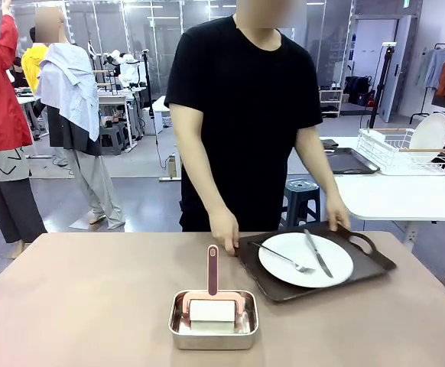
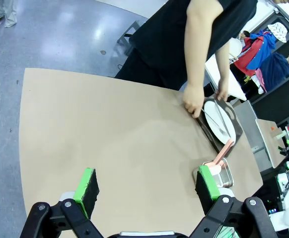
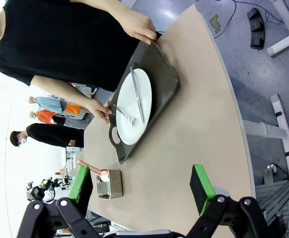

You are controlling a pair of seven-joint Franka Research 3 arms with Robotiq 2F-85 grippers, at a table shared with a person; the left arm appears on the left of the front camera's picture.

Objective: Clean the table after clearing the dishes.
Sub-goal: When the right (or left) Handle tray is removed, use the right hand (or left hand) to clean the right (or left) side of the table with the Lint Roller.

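Observation:
A dark brown tray [image 1: 258, 277] lies on the right half of the taupe table [image 1: 77, 298]. It carries a white plate [image 1: 343, 258] with a fork [image 1: 284, 256] and a knife [image 1: 318, 254]. The person standing at the far side grips the tray by its rim, one hand [image 1: 224, 229] at its left end and the other hand [image 1: 337, 218] at its right. My left gripper [image 2: 147, 191] hovers open above the bare table, far from the tray [image 2: 237, 130]. High over the table's right edge, my right gripper [image 3: 142, 186] is open too, with the tray [image 3: 165, 84] and plate [image 3: 145, 89] well beyond it.
A small steel pan [image 1: 213, 330] holding a pink-handled white roller [image 1: 212, 271] stands near the table's front middle. Behind right, a white table [image 1: 406, 199] bears a second dark tray [image 1: 349, 160] and a white dish rack [image 1: 398, 157] with a plate [image 1: 429, 134].

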